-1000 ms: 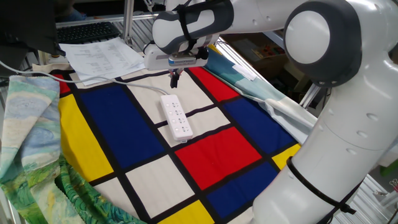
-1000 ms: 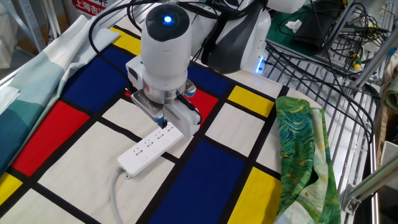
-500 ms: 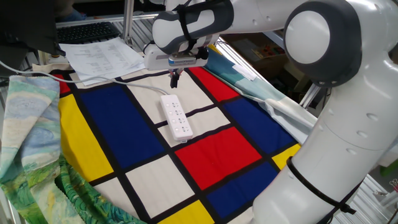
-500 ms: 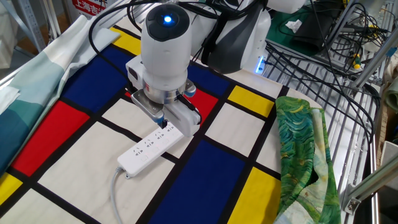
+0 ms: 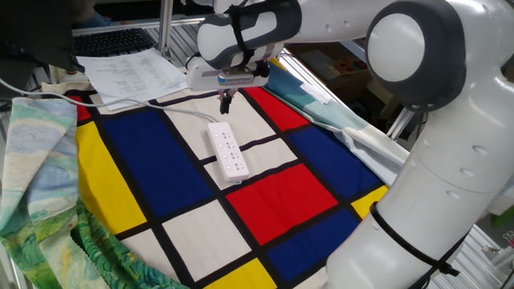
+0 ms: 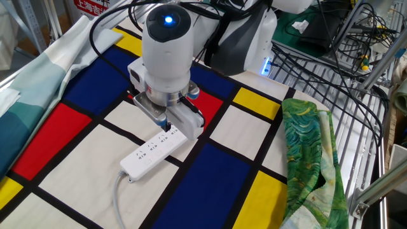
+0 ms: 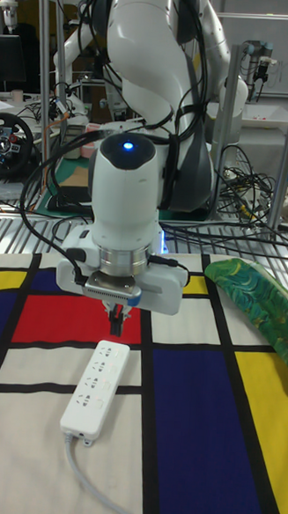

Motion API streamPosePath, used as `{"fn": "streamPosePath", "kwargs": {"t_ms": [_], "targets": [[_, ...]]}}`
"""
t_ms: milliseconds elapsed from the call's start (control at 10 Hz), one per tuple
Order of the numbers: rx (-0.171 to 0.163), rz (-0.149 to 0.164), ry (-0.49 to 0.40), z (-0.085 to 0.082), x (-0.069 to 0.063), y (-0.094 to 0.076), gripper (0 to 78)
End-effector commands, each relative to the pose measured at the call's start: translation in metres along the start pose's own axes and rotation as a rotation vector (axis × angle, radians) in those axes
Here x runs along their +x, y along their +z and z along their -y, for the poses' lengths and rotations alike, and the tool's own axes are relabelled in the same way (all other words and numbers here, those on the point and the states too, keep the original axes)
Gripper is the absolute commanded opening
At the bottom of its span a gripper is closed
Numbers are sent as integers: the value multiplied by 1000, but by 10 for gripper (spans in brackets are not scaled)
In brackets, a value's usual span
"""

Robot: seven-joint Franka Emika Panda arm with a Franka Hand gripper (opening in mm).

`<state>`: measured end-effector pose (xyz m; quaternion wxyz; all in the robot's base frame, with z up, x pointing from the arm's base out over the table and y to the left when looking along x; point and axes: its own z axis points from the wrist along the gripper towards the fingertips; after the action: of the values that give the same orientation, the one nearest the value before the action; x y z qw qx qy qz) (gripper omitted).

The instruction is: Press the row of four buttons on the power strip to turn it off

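Observation:
The white power strip (image 5: 227, 150) (image 6: 152, 152) (image 7: 95, 388) lies flat on a pale square of the colour-block tablecloth (image 5: 273, 193). Its thin white cord (image 7: 97, 484) leaves from the end nearest the tall view's camera. The four buttons are small but can be seen beside the sockets on its top. My gripper (image 5: 226, 103) (image 6: 164, 124) (image 7: 116, 322) points straight down and hangs well above the strip, over its end away from the cord in the tall view. Its dark fingertips are pressed together with nothing between them.
White paper sheets (image 5: 132, 72) lie at the cloth's far corner. Green patterned fabric (image 6: 311, 152) (image 5: 40, 177) is bunched along one side, and a teal cloth (image 6: 25, 76) along the other. Black cables (image 6: 331, 57) run over the wire rack behind the arm.
Almost nothing. The wrist has edged very slightly sideways above the strip. The strip has not moved.

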<state>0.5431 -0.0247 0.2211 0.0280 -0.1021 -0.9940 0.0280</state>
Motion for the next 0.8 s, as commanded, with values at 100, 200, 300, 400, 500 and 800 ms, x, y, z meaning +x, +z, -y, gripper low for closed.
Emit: {"fn": "streamPosePath", "kwargs": {"t_ms": [100,200,300,400,500,800], "targets": [[-2,27,-35,2,-18,24,0],[8,42,-49,1,-23,33,0],[19,46,-56,1,-26,37,0],[41,43,-81,1,-33,43,0],[49,43,-103,1,-37,46,0],[117,47,-163,5,-48,56,0]]}}
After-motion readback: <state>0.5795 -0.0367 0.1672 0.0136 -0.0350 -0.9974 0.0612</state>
